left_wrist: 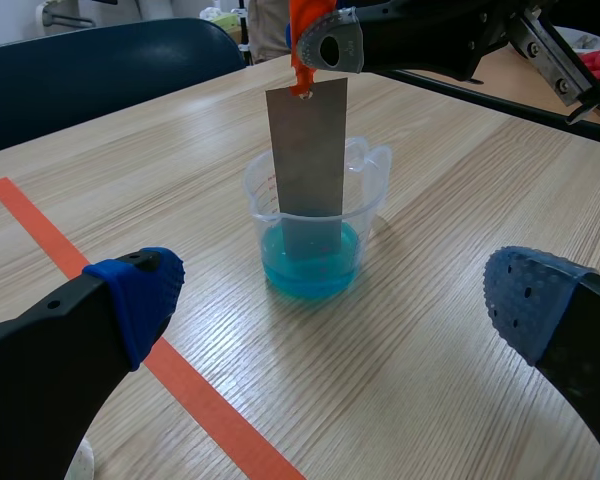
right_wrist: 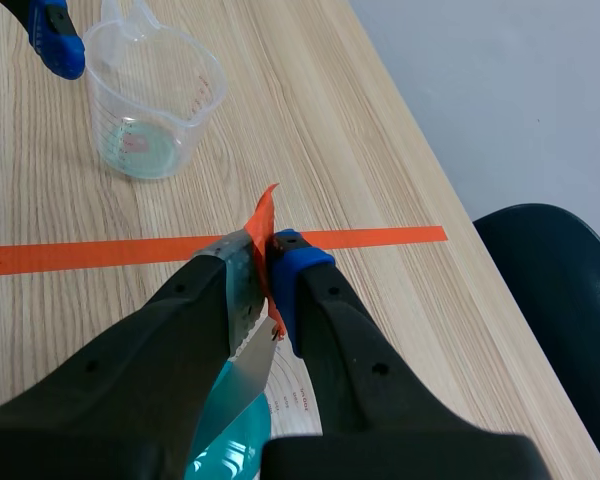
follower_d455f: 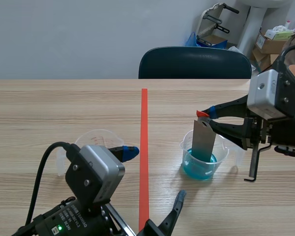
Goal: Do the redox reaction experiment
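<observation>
**Left tool wide and free, right tool holding the strip upright in the beaker**

The left tool [follower_d455f: 155,174] sits low at the near edge of the worktop [follower_d455f: 49,103]. Its fingers are spread wide with nothing between them. It is just beside the empty beaker [follower_d455f: 96,137] and astride the orange tape line [follower_d455f: 144,123].

To the right of that line, the right tool [follower_d455f: 204,115] is clamped on the orange tab [left_wrist: 305,40] at the top of the metal strip [left_wrist: 307,150]. The strip hangs with its long axis vertical, straight down from the fingertips. Its lower end is inside the clear beaker [follower_d455f: 221,147] and appears to reach the blue liquid [left_wrist: 310,265].

The beaker lies directly under the right tool and well apart from the left one. Judging from this, any lift or deeper dip is a straight vertical move for the right arm. A sideways drift risks knocking the rim.
</observation>
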